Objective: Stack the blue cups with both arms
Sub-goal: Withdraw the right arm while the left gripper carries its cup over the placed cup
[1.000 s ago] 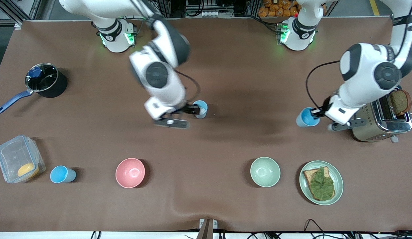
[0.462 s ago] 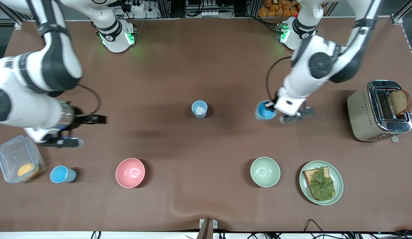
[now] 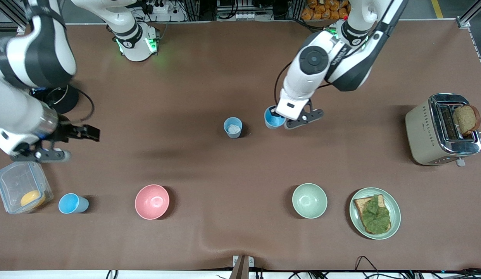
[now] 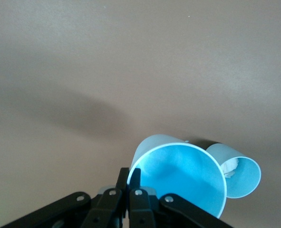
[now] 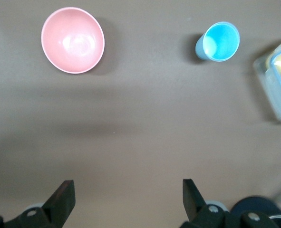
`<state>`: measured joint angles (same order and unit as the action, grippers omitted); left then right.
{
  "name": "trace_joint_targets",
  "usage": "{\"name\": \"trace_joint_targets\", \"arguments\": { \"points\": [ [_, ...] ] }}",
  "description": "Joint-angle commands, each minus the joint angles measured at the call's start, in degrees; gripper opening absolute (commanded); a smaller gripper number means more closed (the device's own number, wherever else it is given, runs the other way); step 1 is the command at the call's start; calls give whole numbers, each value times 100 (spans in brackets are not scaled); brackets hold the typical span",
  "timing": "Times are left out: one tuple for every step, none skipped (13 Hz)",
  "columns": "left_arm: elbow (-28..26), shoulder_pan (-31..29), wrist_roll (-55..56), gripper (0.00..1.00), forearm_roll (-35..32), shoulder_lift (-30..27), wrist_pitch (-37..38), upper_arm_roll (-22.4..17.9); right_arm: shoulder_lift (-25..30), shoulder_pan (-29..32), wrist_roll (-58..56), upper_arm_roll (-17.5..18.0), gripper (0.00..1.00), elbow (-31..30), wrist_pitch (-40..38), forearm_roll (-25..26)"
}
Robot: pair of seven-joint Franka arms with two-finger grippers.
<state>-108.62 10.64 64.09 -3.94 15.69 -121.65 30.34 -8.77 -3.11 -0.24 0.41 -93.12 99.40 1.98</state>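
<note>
The pale greyish-blue cup (image 3: 233, 127) stands upright mid-table with a whitish patch inside. My left gripper (image 3: 276, 115) is shut on the rim of the brighter sky-blue cup (image 3: 273, 118) and holds it well above the table beside the pale cup, toward the left arm's end. In the left wrist view the gripper (image 4: 130, 173) pinches the sky-blue cup's (image 4: 178, 183) rim, with the pale cup (image 4: 240, 173) close by. My right gripper (image 3: 92, 133) is open and empty over bare table near the right arm's end; it also shows open in the right wrist view (image 5: 126, 194).
Another sky-blue cup (image 3: 71, 203) stands by a clear lidded container (image 3: 19, 184). A pink bowl (image 3: 152, 201), a pale green bowl (image 3: 309, 200) and a plate with toast (image 3: 374, 213) line the near side. A toaster (image 3: 442, 130) and a dark pot (image 3: 66, 99) stand at the ends.
My left gripper has carried the sky-blue cup from near the toaster to beside the pale cup. My right gripper let go of the pale cup and drew back toward the right arm's end.
</note>
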Motion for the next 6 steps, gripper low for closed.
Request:
{"name": "trace_joint_targets", "arguments": {
  "points": [
    [569,298,822,0,-615,575,45,-19,921,513,-747,135,100,-849,404,-163],
    [622,411,912,0,-626,619,45,-19,921,574,-862,109,100,-709,378,-163],
    [753,552,973,0,-617,715,45,-19,913,566,-907,74,100,-621,361,-154],
    [937,692,1139,0,-626,864,45,-19,921,566,-907,38,100,-585,387,-137],
    [1200,850,1289,0,-643,1101,45,-36,869,575,-899,12,100,-472,413,-119],
    [1429,948,1412,0,-696,1303,45,-54,886,584,-899,3,100,-375,335,-154]
  ]
}}
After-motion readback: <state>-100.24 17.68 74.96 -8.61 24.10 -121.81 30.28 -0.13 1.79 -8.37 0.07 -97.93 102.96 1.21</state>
